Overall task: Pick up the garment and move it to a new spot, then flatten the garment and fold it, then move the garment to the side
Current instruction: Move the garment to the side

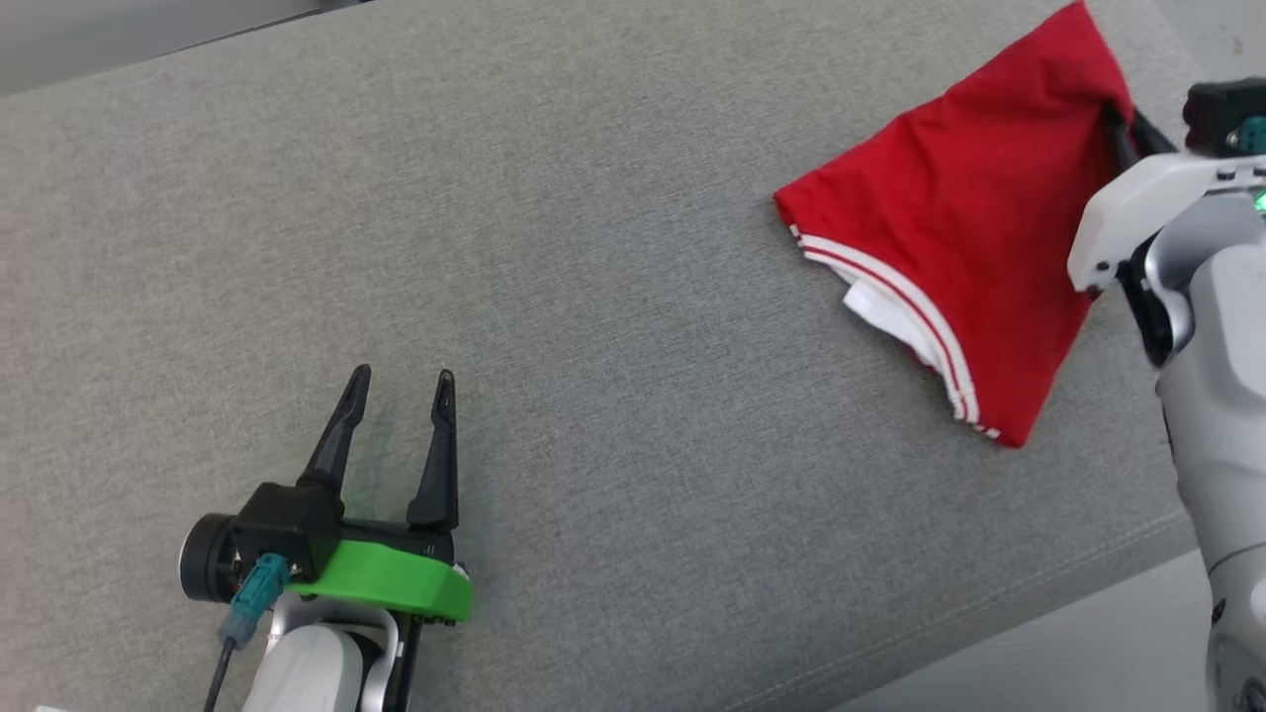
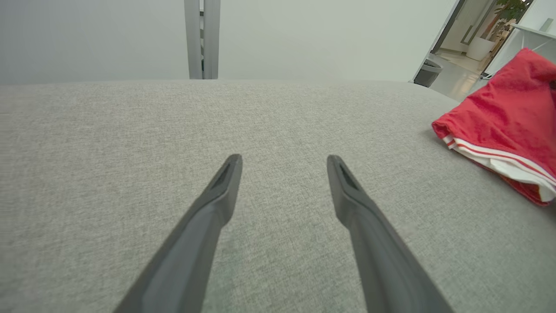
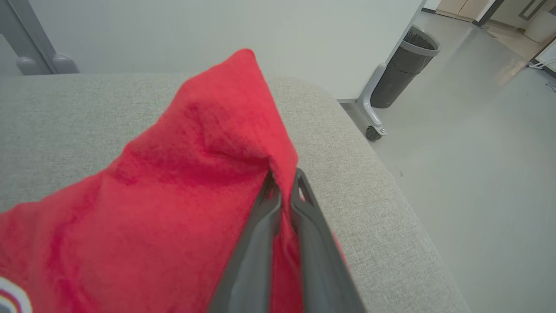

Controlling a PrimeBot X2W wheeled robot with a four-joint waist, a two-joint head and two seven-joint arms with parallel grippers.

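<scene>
The fingers of my right gripper (image 3: 284, 181) pinch a raised fold of the red garment (image 1: 949, 227), lying folded near the right end of the bench (image 1: 593, 297). My left gripper (image 1: 403, 376) stands wide and empty. I'd slide the garment low and slow, so the folds hold.

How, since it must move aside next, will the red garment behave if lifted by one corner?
Probably floppy: the red garment tents and sags where the right tool pinches it. Its layers may slide apart: the striped hem edges lie uneven.
</scene>
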